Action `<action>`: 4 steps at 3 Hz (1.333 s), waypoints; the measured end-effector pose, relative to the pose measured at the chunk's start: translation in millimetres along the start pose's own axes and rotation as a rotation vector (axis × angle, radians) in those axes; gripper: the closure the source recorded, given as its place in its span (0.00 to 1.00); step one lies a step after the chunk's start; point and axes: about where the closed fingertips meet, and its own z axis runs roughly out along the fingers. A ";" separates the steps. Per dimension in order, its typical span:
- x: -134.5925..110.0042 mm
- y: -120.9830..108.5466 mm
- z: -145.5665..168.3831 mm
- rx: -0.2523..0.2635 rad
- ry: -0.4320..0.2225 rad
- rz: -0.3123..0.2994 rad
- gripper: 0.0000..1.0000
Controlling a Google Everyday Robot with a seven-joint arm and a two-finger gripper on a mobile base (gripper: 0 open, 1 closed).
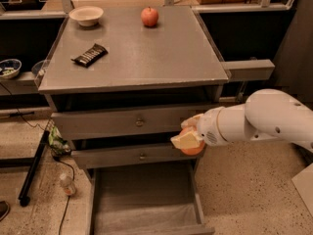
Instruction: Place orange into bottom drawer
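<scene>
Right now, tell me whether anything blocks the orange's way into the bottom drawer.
Nothing visible does. The end effector holds the orange in front of the middle drawer, above the right side of the open bottom drawer, with no object between them.

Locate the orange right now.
Camera view, right of centre: the orange is gripped in the end effector, in front of the right end of the middle drawer, above the open bottom drawer.
</scene>
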 end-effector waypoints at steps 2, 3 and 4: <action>10.3 11.1 28.2 -0.025 0.008 0.008 1.00; 16.5 8.5 45.7 -0.041 -0.009 0.023 1.00; 23.6 -1.3 71.5 -0.053 -0.034 0.051 1.00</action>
